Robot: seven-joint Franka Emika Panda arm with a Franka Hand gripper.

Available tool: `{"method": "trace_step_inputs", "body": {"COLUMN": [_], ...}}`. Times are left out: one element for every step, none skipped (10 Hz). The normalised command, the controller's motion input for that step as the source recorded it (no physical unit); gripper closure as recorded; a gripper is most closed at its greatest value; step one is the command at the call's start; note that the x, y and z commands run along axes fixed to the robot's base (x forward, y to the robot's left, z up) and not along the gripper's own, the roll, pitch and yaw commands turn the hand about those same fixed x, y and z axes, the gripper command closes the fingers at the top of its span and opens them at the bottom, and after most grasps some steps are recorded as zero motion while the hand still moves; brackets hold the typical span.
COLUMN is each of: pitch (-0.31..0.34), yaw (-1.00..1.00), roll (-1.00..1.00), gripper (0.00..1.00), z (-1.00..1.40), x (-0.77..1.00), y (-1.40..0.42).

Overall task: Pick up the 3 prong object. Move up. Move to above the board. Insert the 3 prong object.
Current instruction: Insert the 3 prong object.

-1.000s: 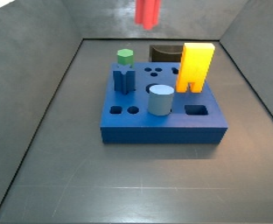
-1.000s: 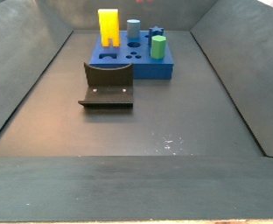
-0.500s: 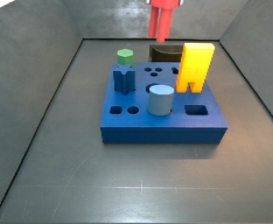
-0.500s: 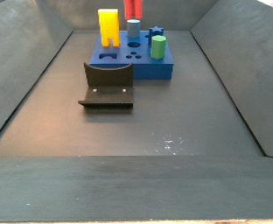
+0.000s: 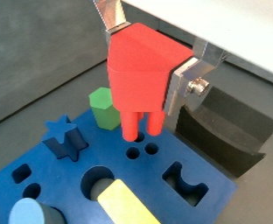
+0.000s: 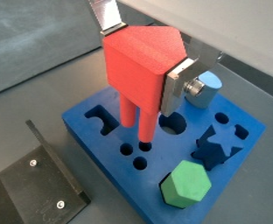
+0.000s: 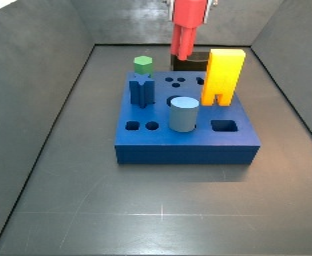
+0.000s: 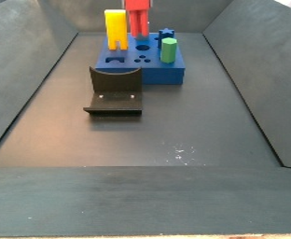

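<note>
gripper (image 5: 150, 57) holding 3 prong object (image 5: 142, 74) just above board (image 5: 74, 179), fixture (image 8: 115, 90) beside board

My gripper (image 5: 153, 54) clamps the red 3 prong object (image 5: 143, 74) upright by its wide angular top, thin prongs pointing down just above the small round holes near one edge of the board (image 6: 109, 149), a thick blue square block with round and shaped holes.
</note>
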Motion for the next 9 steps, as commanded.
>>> {"method": "trace_step_inputs", "body": {"pitch": [-0.007,-0.013,-0.04,-0.071,-0.086,-0.113,-0.077,0.0,0.047], "yaw": [0.0,-0.01,-0.01,0.0,0.0,0.0,-0.05,-0.09,-0.13], "roll": [-0.04,-0.06,-0.04,-0.02,0.0,0.03,0.05,0.11,0.18], "gripper": [1.0,1.0,1.0,1.0,1.0,1.0,1.0,1.0,1.0], "z": [-0.23,-0.23,-0.33,-0.43,-0.48,-0.56,-0.51,-0.31,-0.21], "x": [0.0,0.0,0.0,0.0,0.0,0.0,0.0,0.0,0.04], "y": [0.12,0.11,0.1,0.06,0.0,-0.01,0.0,0.0,0.02]}}
